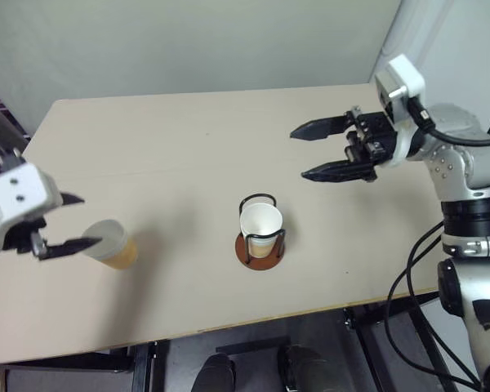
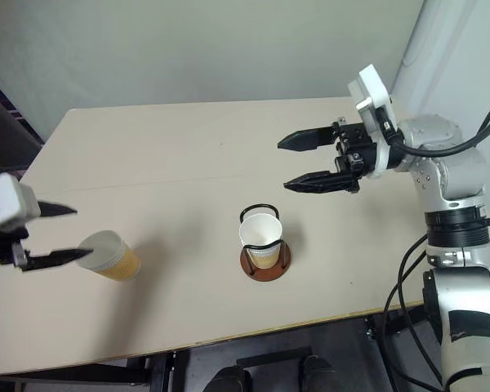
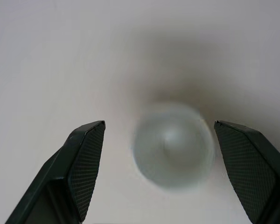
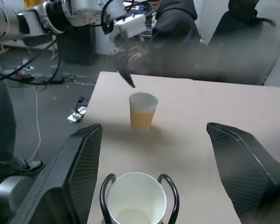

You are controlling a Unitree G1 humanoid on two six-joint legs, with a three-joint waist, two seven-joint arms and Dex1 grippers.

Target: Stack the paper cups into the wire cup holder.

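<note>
One paper cup sits upright inside the wire cup holder at mid-table; it appears close below in the right wrist view as cup between the black loops. A second paper cup stands loose near the table's left end. My left gripper hangs open just left of that cup, whose mouth lies ahead between the fingers. My right gripper is open and holds nothing, raised above the table, up and to the right of the holder.
The pale table has its front edge a short way in front of the holder and loose cup. In the right wrist view, people in dark hoodies sit beyond the table's far end, and cables lie on the floor.
</note>
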